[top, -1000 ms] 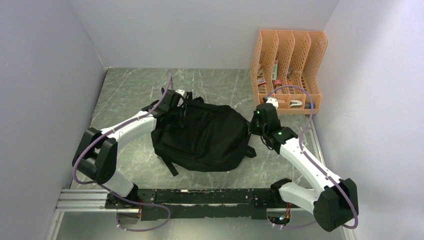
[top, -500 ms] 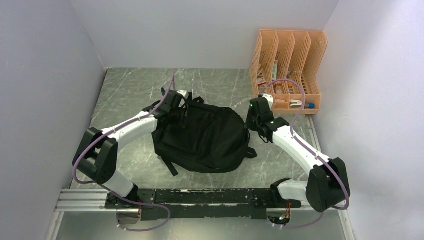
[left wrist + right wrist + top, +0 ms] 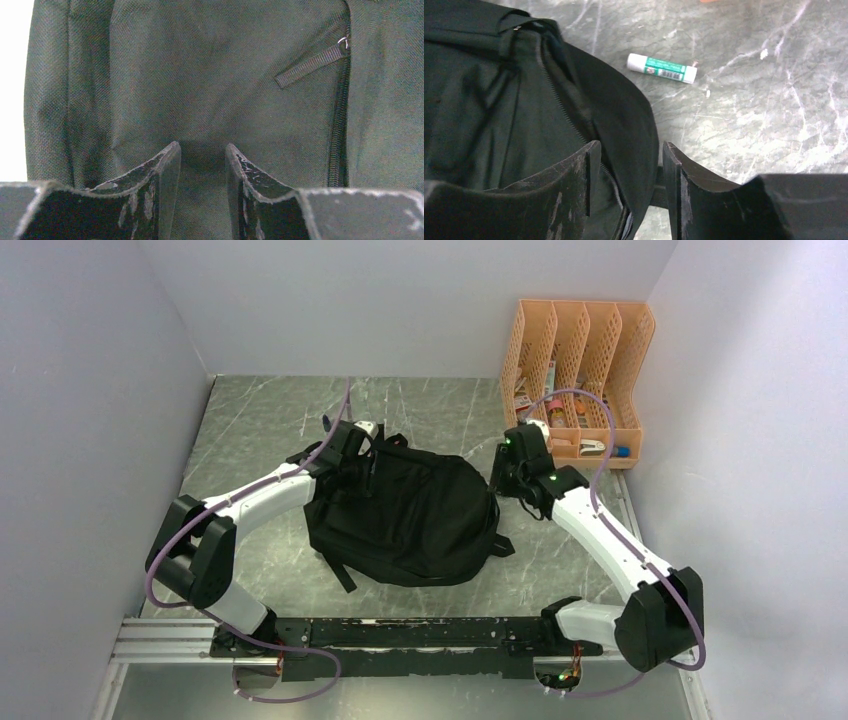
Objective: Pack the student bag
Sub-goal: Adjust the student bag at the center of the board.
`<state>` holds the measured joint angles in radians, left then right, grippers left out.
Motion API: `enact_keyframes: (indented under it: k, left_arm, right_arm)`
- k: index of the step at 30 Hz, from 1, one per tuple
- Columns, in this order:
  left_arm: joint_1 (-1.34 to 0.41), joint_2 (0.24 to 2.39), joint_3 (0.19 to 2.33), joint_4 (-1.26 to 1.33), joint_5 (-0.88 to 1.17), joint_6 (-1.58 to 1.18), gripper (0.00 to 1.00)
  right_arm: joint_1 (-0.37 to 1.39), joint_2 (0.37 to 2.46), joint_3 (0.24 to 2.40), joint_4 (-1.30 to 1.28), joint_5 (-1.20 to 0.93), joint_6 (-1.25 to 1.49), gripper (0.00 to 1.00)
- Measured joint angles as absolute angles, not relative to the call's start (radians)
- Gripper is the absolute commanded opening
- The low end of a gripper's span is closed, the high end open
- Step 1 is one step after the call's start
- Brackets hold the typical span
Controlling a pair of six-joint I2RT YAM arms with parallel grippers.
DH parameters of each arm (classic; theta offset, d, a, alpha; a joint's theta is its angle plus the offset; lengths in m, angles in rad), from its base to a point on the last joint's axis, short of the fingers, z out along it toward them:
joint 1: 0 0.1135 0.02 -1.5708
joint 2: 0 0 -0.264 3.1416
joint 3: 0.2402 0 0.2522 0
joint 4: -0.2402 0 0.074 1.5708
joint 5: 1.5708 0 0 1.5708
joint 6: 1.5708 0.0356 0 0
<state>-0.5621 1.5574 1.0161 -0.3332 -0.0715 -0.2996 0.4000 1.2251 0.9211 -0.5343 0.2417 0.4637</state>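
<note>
Item inspected: the student bag [image 3: 410, 515], black fabric, lying flat at the middle of the worktop [image 3: 260, 420] between the two arms. The left gripper [image 3: 200, 147] is at the bag's far-left corner, fingers part shut over the bag's smooth fabric, with no fold caught between them; a grasp cannot be confirmed. A zip [image 3: 341, 110] with a strap pull [image 3: 310, 65] runs just to the right of that gripper. The right gripper [image 3: 630, 144] is at the bag's right edge, released, its fingers parted with the bag's rim and a second zip line showing between them; contact with the fabric cannot be confirmed. Contents of the bag are not visible. A white and green tube [image 3: 662, 68] lies on the worktop just beside the bag, apart from it. An orange slotted file organiser [image 3: 580, 340] stands at the far right corner; several small articles sit in its slots, too small to identify.
</note>
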Motion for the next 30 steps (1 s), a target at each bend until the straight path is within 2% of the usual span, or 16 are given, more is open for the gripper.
enact_keyframes:
  k: [8, 16, 22, 30]
  left_arm:
    - [-0.562, 1.558, 1.016, -0.333, -0.071, -0.300, 0.43]
    - [-0.562, 1.559, 1.016, -0.333, -0.071, -0.300, 0.43]
    - [-0.564, 1.560, 1.016, -0.333, -0.071, -0.300, 0.43]
    - [-0.570, 1.560, 1.016, -0.333, -0.072, -0.299, 0.42]
  right_arm:
    - [0.400, 1.224, 0.970, -0.704, 0.120, 0.467, 0.53]
    - [0.400, 1.219, 0.965, -0.821, 0.128, 0.475, 0.52]
    - [0.400, 1.242, 0.948, -0.796, 0.191, 0.474, 0.55]
    - [0.384, 1.398, 0.967, -0.667, 0.234, 0.440, 0.58]
